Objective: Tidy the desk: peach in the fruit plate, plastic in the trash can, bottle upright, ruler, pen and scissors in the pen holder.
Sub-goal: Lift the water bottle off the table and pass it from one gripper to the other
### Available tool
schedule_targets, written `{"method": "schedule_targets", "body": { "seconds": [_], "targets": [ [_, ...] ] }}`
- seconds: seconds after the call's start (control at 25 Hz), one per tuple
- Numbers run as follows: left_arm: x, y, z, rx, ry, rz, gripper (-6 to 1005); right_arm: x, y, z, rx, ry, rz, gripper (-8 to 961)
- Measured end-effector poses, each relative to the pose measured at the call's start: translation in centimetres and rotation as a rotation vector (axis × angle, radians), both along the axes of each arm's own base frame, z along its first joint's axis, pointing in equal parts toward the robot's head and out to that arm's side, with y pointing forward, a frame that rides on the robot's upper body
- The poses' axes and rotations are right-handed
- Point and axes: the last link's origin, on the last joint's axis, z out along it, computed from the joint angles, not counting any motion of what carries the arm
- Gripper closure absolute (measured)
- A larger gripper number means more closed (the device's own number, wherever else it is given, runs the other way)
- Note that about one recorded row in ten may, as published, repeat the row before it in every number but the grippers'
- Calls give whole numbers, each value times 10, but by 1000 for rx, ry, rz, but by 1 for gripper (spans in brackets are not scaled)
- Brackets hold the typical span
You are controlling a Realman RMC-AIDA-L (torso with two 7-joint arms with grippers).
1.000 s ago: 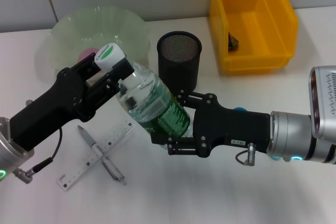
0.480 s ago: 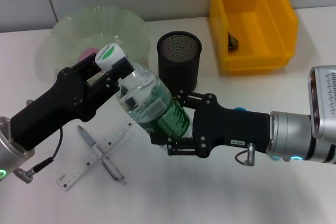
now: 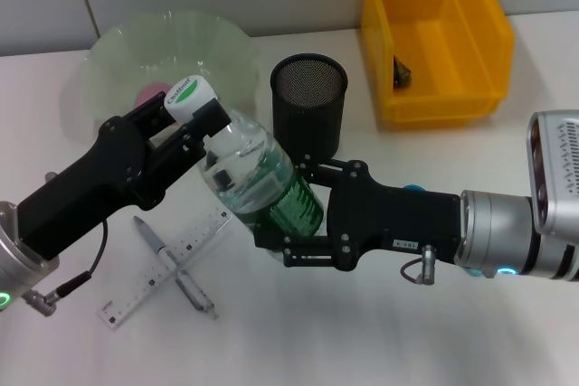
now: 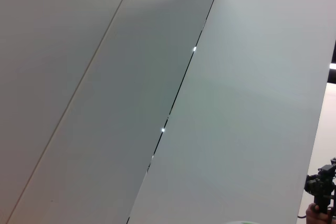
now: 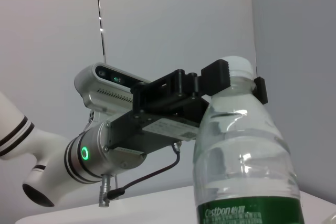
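Clear plastic with a green label — the bottle [image 3: 262, 183] is held off the white desk [image 3: 362, 332] between the two grippers, tilted with its white cap [image 3: 188, 94] toward the robot's left and away from the robot. The left gripper [image 3: 194, 124] is clamped on the neck just below the cap; in the right wrist view its black fingers [image 5: 223, 77] are seen pressed against either side of the cap. The right gripper [image 3: 285, 223] is closed around the labelled lower body of the bottle, one finger seen above the label and one below it.

Just beyond the right gripper stands the black mesh pen holder [image 3: 309, 101], upright and close behind the bottle. Beyond the left gripper, partly hidden by it, lies the pale green fruit plate [image 3: 163, 47], with a pink patch seen inside it — whether this is the peach cannot be told. The yellow trash can [image 3: 434, 33] is set well beyond the right arm, near the wall; a small dark item is seen against its inner wall.

Under the left gripper, on the desk surface, the ruler [image 3: 167, 264] and the pen [image 3: 176, 268] lie crossed, the pen on top. The left wrist view shows mostly pale wall panels.
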Motion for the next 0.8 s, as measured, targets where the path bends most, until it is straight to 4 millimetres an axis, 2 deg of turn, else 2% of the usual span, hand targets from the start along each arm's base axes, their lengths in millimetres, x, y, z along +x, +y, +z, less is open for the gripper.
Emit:
{"method": "schedule_targets", "body": {
  "seconds": [0.8],
  "targets": [
    [-3,-1,2,2,3,7,561,0,5,-1,9,-9,-10,163]
  ]
}}
